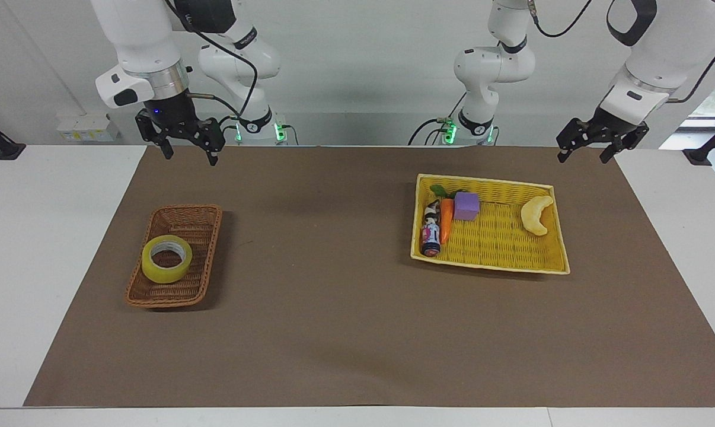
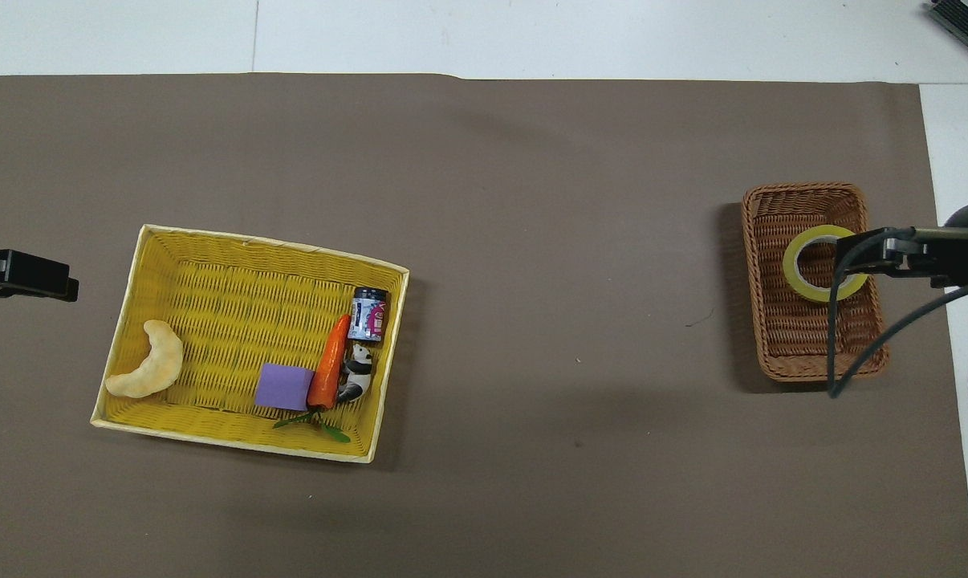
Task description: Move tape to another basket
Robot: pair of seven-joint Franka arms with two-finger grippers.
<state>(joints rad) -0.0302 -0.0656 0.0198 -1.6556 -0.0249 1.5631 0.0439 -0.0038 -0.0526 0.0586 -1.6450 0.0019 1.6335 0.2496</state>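
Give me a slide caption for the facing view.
Tape rests in the brown wicker basket; open right gripper and left gripper hang raised, empty.
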